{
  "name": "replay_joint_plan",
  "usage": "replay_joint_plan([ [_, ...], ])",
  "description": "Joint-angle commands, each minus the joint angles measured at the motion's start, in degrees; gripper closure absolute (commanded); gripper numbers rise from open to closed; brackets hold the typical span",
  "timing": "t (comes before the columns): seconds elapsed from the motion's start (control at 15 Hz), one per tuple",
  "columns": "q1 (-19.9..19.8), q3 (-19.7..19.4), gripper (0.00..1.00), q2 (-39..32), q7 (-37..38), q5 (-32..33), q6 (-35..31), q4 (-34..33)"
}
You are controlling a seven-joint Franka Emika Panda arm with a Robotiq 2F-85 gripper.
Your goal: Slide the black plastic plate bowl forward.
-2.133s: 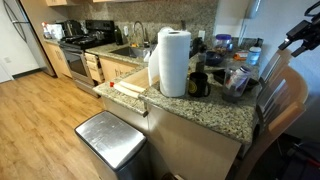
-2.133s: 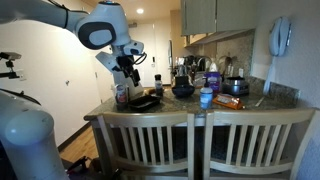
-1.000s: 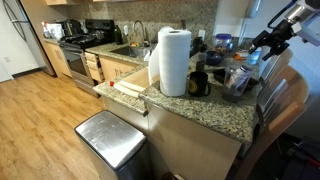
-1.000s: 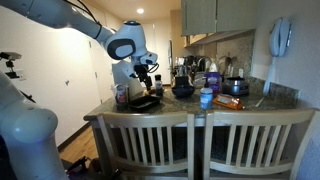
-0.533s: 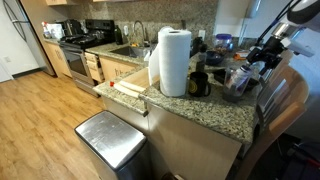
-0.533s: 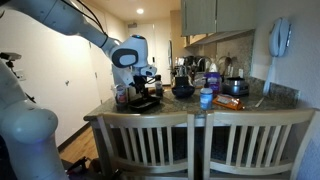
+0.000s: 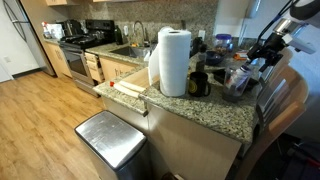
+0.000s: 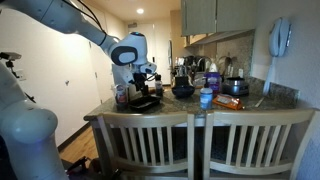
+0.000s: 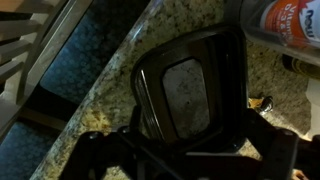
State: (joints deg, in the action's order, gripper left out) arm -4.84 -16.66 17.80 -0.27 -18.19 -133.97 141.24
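Fingers [image 9: 95, 150] of the gripper [image 9: 185, 140], spread apart, frame the lower corners of the wrist view. The black plastic plate bowl [image 9: 190, 90] lies at frame centre on the granite table [image 9: 262, 78], near its edge. In an exterior view the gripper [image 8: 143, 86] has descended from well above to just over the black plastic plate bowl [image 8: 145, 102]. Contact cannot be confirmed, and the forward slide appears not yet begun.

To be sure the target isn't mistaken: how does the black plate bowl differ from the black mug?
The bowl is low and wide; the mug is taller and narrower. The mug has a handle; the bowl shows none. The bowl lies under the pincer; the mug stands by the paper towels. Both are dark, on the counter.
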Motion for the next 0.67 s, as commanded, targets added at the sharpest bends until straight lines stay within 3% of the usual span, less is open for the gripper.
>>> replay_joint_plan([
  [0.0,-3.64,4.37,0.00,-6.63,9.32,6.45,0.04,-1.62],
  [0.07,-4.35,5.11,0.00,-7.91,12.77,9.09,0.36,-1.86],
  [0.13,-3.07,4.23,0.00,-3.84,8.67,5.87,0.16,-0.15],
  [0.6,-3.96,5.05,0.00,-7.57,11.96,7.62,1.25,-1.34],
])
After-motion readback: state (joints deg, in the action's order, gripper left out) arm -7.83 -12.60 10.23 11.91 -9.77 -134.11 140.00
